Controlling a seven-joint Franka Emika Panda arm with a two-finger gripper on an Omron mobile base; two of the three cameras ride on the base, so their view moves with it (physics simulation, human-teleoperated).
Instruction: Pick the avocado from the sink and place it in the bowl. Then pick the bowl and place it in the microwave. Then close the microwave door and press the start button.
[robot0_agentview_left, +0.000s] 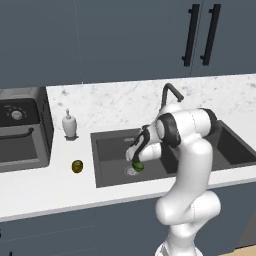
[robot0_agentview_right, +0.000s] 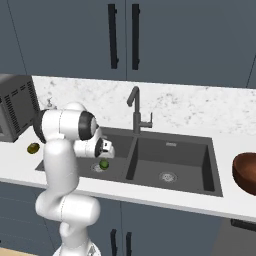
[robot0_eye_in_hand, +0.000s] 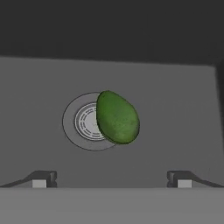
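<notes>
The hand (robot0_eye_in_hand: 111, 178) was found spread wide and grasping nothing, its two dark fingertips (robot0_eye_in_hand: 43, 178) standing well apart at the near edge of the hand view. It was poised over the left basin of the sink (robot0_agentview_left: 107, 150), pointing down at the basin floor. That posture fitted an approach to the first pick: the gap between the fingertips was broader than the fruit and roughly centred on it, so a straight descent would, in my judgement, bring the fruit between them.

The avocado (robot0_eye_in_hand: 117, 117) lay on the floor of that basin, resting partly over the round steel drain (robot0_eye_in_hand: 83, 122) and covering its right side in the hand view. It was clear of the basin walls and apart from the fingertips. The fruit was a smooth green oval, narrower at one end and fuller at the other, with a lighter sheen on its upper face and a darker edge. It lay on its side with the narrow end toward the top of the hand view. Its rounded form suggested that it could roll under an off-centre squeeze.

Beyond the sink, the dark arched faucet (robot0_agentview_right: 134, 107) stood at the back rim between the basins. An olive-yellow round fruit (robot0_agentview_left: 77, 166) sat on the desk (robot0_agentview_left: 50, 185) left of the sink, with a white soap dispenser (robot0_agentview_left: 69, 125) behind it. The reddish-brown bowl (robot0_agentview_right: 246, 171) waited on the desk right of the sink, well apart from the avocado. No part of the task appeared complete.
</notes>
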